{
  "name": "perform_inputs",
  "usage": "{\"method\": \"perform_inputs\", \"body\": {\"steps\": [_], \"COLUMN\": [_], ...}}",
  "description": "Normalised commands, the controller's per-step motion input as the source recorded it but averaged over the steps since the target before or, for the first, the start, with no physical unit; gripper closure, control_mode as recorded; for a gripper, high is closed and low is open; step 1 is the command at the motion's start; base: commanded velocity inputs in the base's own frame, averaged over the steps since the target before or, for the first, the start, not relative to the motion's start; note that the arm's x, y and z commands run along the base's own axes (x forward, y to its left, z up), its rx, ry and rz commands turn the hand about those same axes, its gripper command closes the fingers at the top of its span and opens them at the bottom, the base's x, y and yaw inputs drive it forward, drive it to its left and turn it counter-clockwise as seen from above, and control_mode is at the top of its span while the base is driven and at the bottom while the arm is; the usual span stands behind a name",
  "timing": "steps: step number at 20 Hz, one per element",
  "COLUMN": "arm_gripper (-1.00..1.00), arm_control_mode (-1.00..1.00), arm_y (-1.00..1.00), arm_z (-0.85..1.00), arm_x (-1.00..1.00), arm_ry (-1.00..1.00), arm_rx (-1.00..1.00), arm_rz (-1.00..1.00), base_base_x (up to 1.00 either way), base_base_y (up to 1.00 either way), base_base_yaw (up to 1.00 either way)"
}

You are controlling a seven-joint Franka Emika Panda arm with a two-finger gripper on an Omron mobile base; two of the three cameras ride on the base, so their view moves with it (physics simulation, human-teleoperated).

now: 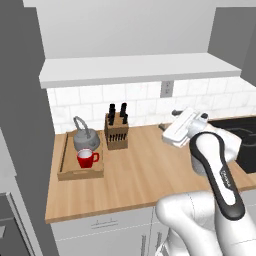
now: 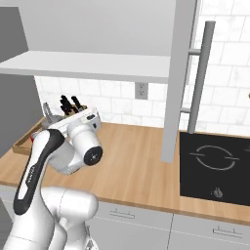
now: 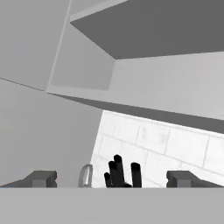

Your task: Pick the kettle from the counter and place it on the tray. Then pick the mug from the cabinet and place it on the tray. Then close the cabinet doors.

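The wooden tray [image 1: 80,173] lies at the left end of the counter [image 1: 145,172]. On it the grey kettle [image 1: 86,138] stands behind the red mug [image 1: 87,158]. My gripper [image 1: 169,121] hovers above the counter, right of the knife block, and points up toward the wall and the cabinet. In the hand view the gripper [image 3: 112,178] is open with nothing between its fingertips [image 3: 41,178], and the kettle's wire handle [image 3: 85,175] shows low ahead. The cabinet doors stand open: the left one [image 1: 20,125] beside the tray, the right one [image 2: 178,73] edge-on with its bar handle [image 2: 201,73].
A knife block [image 1: 116,131] stands just right of the tray. The cabinet's grey floor panel [image 1: 135,68] hangs over the counter. A black cooktop [image 2: 215,166] is set into the counter at the right. White drawer fronts [image 1: 105,225] run below.
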Motion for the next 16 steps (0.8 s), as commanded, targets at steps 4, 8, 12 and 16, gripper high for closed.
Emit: {"method": "perform_inputs", "body": {"steps": [4, 8, 12, 16], "arm_gripper": [-1.00, -1.00, -1.00, -1.00], "arm_control_mode": [-1.00, -1.00, -1.00, -1.00], "arm_y": [-0.75, -0.84, -0.68, -0.45], "arm_z": [-0.01, 0.03, -0.04, -0.34], "arm_x": [-0.29, -0.34, -0.18, -0.09], "arm_ry": [-0.08, -0.10, -0.03, -0.10], "arm_rx": [0.00, 0.00, 0.00, 0.00], "arm_rz": [-0.10, -0.13, -0.14, -0.17], "base_base_x": [0.00, 0.00, 0.00, 0.00], "base_base_y": [0.00, 0.00, 0.00, 0.00], "base_base_yaw": [0.00, 0.00, 0.00, 0.00]}}
